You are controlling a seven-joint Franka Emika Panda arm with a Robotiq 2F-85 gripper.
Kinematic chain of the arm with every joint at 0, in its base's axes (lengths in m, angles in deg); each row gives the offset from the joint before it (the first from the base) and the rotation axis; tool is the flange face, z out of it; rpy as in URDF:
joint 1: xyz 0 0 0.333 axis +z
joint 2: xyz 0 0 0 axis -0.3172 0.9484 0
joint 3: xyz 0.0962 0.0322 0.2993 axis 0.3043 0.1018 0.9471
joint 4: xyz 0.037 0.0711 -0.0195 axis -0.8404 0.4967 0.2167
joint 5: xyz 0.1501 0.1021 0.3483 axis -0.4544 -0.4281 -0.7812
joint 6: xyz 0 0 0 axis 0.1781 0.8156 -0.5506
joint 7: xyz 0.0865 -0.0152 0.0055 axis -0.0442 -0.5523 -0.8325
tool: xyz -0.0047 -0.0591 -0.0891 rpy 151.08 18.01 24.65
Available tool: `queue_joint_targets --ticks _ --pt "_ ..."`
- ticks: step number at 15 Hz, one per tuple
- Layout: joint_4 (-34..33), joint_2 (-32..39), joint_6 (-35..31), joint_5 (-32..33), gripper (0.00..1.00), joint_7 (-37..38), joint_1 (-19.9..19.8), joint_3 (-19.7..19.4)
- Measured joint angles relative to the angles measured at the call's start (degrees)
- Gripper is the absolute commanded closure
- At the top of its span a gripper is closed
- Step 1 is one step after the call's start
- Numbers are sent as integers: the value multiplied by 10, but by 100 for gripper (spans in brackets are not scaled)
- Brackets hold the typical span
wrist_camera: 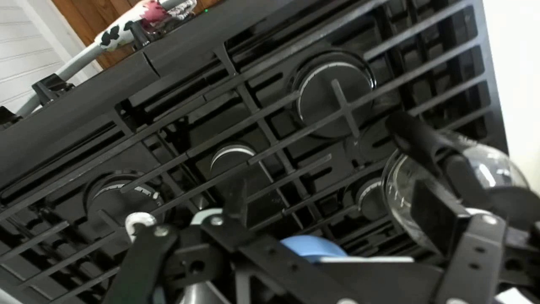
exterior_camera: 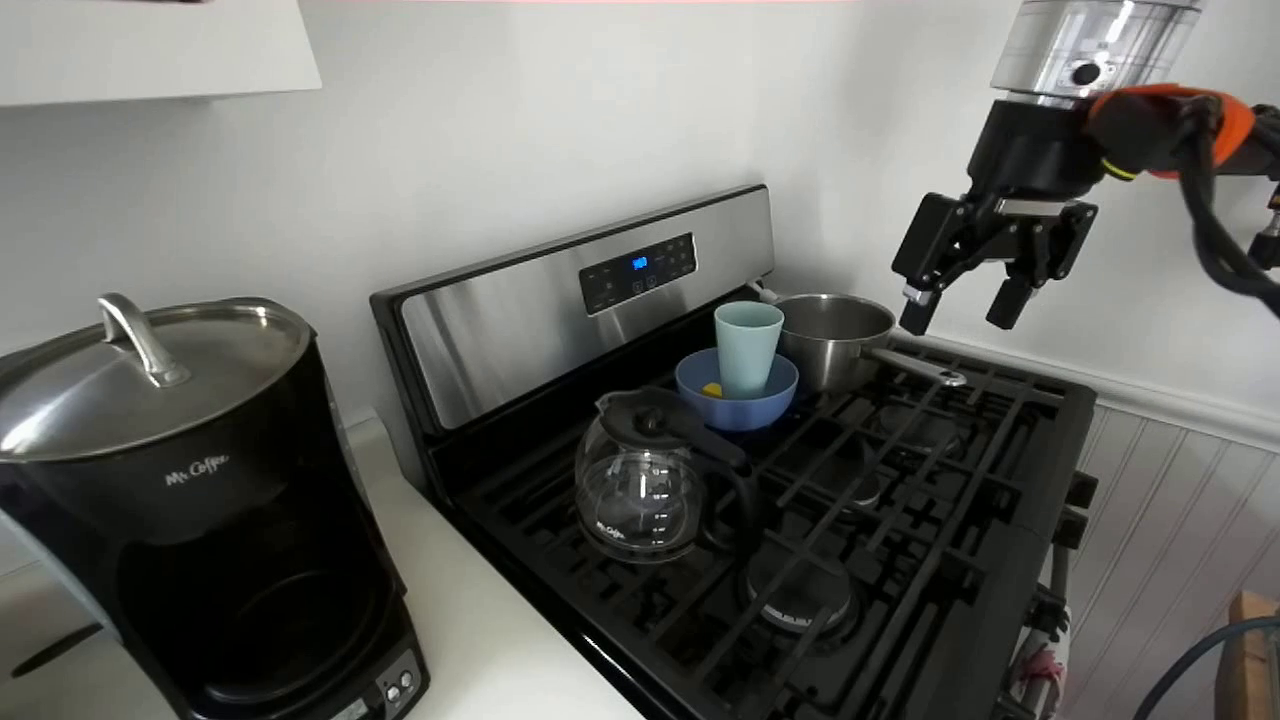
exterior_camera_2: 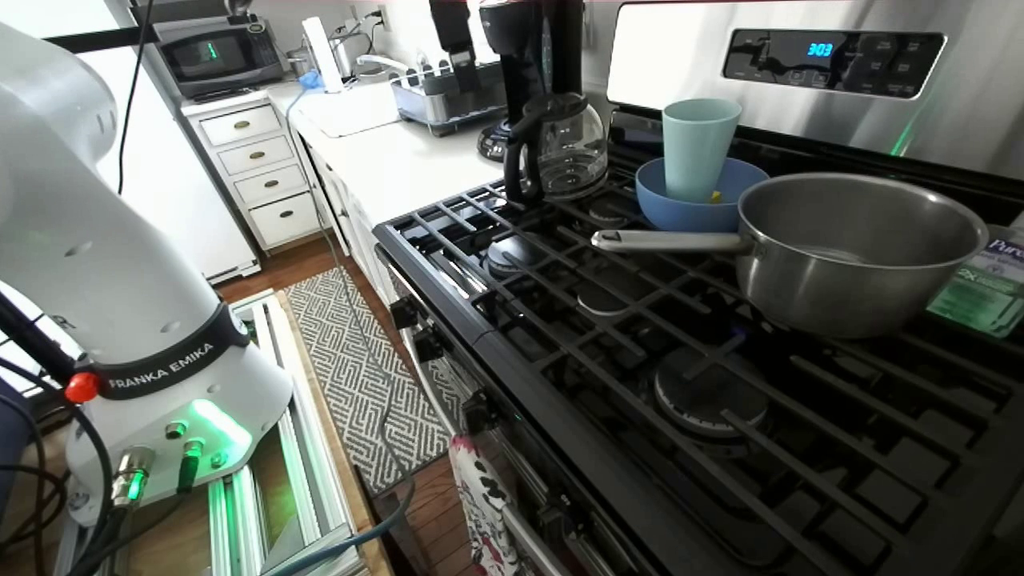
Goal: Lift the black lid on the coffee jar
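The coffee jar is a clear glass carafe with a black handle, upright on the stove grate. It also shows in an exterior view and at the right of the wrist view. The black lid sits on its mouth; it also shows in an exterior view and partly in the wrist view. My gripper is open and empty, high above the stove, apart from the jar. In the wrist view its fingers stand wide apart; one overlaps the jar's glass.
A blue bowl with a teal cup stands behind the jar. A steel pot stands farther along, its handle sticking out. A black coffee machine with a domed lid stands on the counter beside the stove.
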Motion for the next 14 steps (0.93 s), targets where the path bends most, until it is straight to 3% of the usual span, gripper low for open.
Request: queue_joint_targets --ticks 2,9,14 --pt "-23 27 -6 -5 0 -4 -14 -21" --pt "-19 26 -6 -5 0 -4 -13 -12" --pt "-33 32 -21 -9 0 6 -25 -35"
